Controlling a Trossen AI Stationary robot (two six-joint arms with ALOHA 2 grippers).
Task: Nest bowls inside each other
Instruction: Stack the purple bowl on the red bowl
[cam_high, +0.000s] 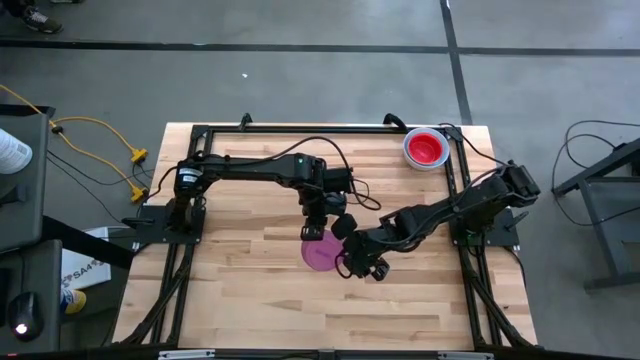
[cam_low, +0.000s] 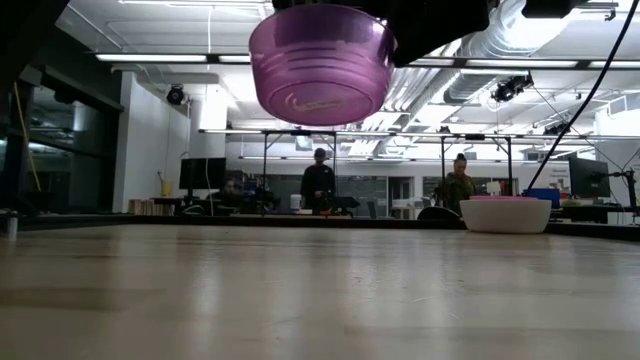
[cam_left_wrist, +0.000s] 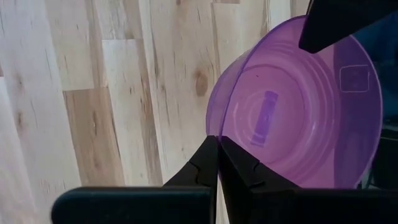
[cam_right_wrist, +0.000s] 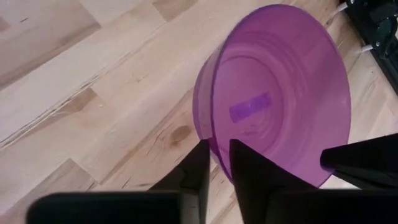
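A purple bowl (cam_low: 320, 62) hangs high above the table's middle and shows from above in the high view (cam_high: 320, 254). My left gripper (cam_high: 315, 233) is shut on its far rim. My right gripper (cam_right_wrist: 219, 163) stands at the bowl's near right rim. One finger is outside the wall and one inside, with a narrow gap still showing between them. A red bowl (cam_high: 427, 148) sits inside a white bowl (cam_low: 505, 215) at the table's far right corner. My left gripper pinches the purple bowl's rim (cam_left_wrist: 217, 132) between its two fingers, one inside the bowl and one outside. The fingers slant down from the far side. The bowl hangs clear of the table, mouth up and a little tilted.
The wooden table (cam_high: 250, 300) lies bare below the raised bowl. A black frame (cam_high: 300, 128) runs along the far edge and both sides. Two people stand in the room beyond the table.
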